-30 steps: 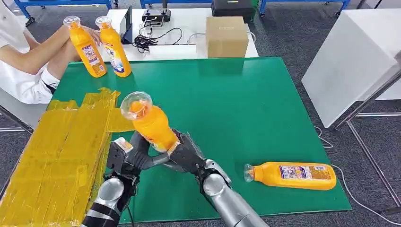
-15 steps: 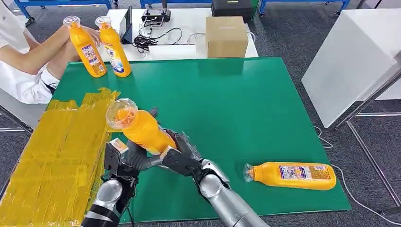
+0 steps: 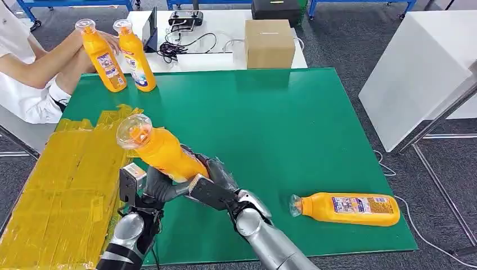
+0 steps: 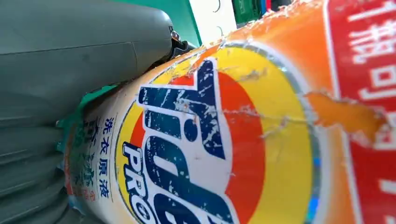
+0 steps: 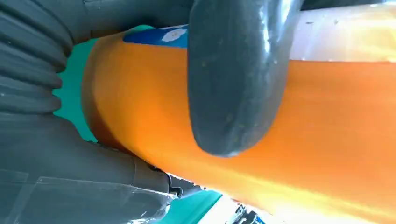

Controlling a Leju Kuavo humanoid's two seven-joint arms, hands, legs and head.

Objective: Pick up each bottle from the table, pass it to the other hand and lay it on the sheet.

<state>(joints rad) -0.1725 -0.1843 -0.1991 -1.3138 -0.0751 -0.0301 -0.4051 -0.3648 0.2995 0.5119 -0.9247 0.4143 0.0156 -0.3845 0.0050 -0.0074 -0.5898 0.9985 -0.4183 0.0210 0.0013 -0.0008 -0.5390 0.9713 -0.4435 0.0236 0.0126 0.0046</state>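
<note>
Gripping one orange detergent bottle (image 3: pixel 163 154) from both sides, left hand (image 3: pixel 152 188) and right hand (image 3: pixel 211 183) clamped on its lower body, tilting its clear cap over the yellow sheet (image 3: pixel 67 180), the left wrist view showing its worn label (image 4: pixel 201 140), another bottle (image 3: pixel 346 208) lying on the green table (image 3: pixel 281 124).

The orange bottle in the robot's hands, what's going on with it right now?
Both the left hand and the right hand grip the tilted orange bottle above the green mat, its cap toward the yellow sheet. Another bottle lies on the mat, and a person sits behind two upright bottles at the far corner.
</note>
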